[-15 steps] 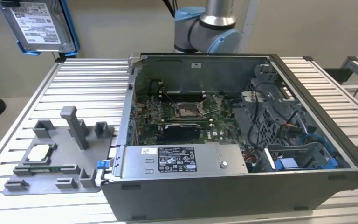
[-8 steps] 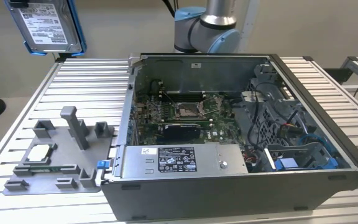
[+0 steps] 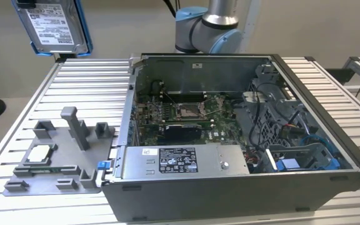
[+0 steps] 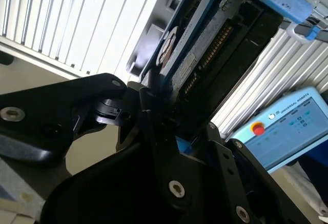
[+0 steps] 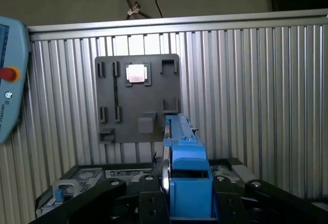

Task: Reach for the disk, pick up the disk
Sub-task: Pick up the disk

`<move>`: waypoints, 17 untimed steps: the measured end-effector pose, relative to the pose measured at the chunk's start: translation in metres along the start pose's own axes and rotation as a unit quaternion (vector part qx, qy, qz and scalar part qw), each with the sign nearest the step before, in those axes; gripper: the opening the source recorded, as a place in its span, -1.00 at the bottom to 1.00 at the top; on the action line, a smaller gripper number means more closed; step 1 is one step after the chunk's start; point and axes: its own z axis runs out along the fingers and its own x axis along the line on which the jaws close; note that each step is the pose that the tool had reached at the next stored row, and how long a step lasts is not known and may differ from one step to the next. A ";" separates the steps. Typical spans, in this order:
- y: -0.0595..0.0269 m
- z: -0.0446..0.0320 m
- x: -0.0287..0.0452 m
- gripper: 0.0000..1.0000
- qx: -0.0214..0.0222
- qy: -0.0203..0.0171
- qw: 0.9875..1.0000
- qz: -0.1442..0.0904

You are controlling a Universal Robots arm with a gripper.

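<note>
High above the table point(image 3: 73, 79), at the exterior view's left, I am seeing the disk point(image 3: 54, 26) hanging upright and clear of everything, its label side facing the camera.

Arm point(image 3: 208, 26): standing behind the open computer case point(image 3: 230, 197).

Claw point(image 5: 187, 206): in the first wrist view its black fingers point(image 5: 148, 203) are clamping the disk edge-on, with the blue bracket point(image 5: 188, 180) sitting between them.

Labels: white stickers with dark print are showing on the disk and on the case's grey box point(image 3: 176, 161); I am reading neither.

Tray point(image 3: 48, 154): lying on the table well below the disk, carrying a small chip point(image 3: 41, 152).
</note>
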 end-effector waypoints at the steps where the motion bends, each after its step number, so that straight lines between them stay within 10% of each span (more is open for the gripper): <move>1: -0.0010 0.0001 -0.0001 -1.00 0.000 0.000 1.000 0.000; 17: -0.0225 0.0025 -0.0017 -1.00 0.000 0.000 1.000 0.000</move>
